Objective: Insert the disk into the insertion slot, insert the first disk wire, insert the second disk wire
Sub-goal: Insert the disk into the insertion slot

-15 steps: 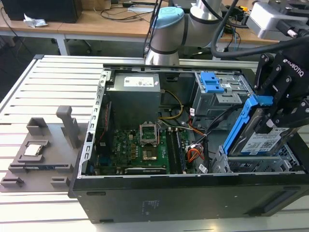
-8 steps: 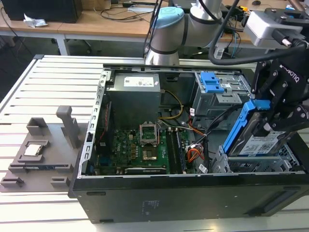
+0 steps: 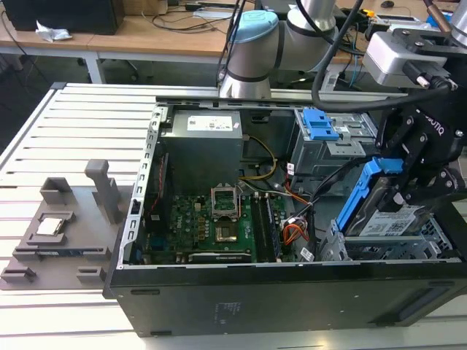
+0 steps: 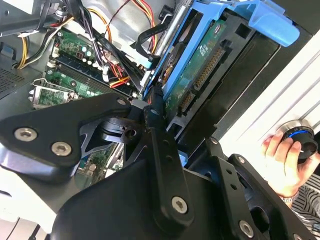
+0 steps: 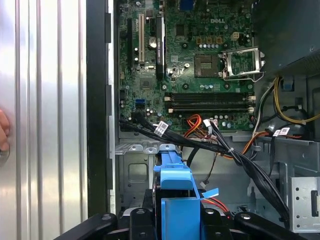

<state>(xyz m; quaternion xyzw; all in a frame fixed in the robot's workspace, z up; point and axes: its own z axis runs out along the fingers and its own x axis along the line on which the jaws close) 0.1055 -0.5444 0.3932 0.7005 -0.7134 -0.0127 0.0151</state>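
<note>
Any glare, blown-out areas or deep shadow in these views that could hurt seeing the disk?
Exterior view: light is even, but the black gripper reads as a dark mass over the disk. Second wrist view: the table beside the case is washed out white. First wrist view: the table glares bright, and the power supply sits in deep shadow.

Silver-grey metal seen on disk [image 3: 394,221], framed by glossy blue plastic carrier [image 3: 356,203]. Perforated grey sheet metal on insertion slot [image 3: 334,246]; ribbed pale metal on table [image 3: 80,131].
</note>
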